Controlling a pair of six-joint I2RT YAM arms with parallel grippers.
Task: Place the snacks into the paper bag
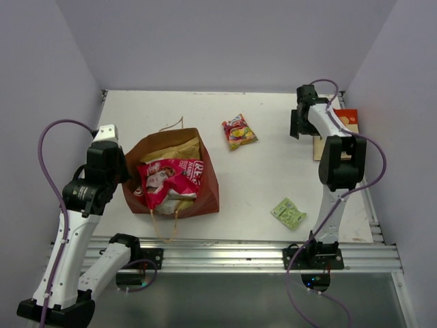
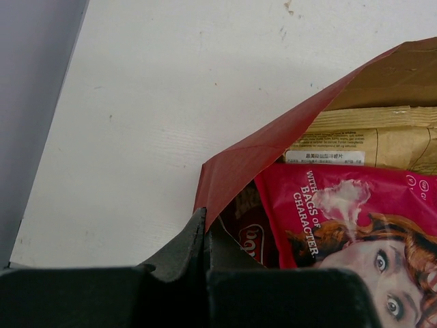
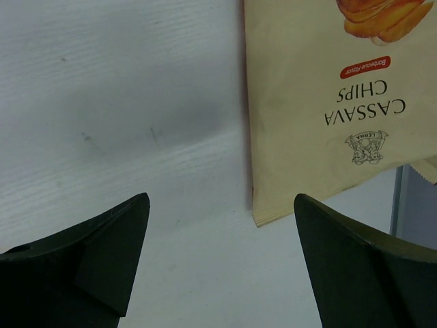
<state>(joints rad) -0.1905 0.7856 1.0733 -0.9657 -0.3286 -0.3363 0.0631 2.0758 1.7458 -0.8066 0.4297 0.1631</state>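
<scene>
The dark red-brown paper bag (image 1: 205, 191) lies open at the left of the table, its cord handles loose. A pink-red packet (image 1: 171, 179) sticks out of its mouth, over a tan kraft pouch (image 1: 183, 148) inside. My left gripper (image 1: 128, 179) is shut on the bag's left rim (image 2: 232, 171); the pink-red packet (image 2: 355, 219) and a dark red packet (image 2: 254, 239) show beside it. My right gripper (image 1: 295, 130) is open and empty (image 3: 220, 199), just left of a tan cassava chips pouch (image 3: 321, 102) at the far right (image 1: 318, 147). A yellow-red packet (image 1: 239, 130) and a green sachet (image 1: 288, 212) lie loose.
The aluminium rail (image 1: 239, 249) runs along the near edge. Purple-grey walls close in the left, back and right sides. The cassava pouch lies against the table's right edge, partly under my right arm.
</scene>
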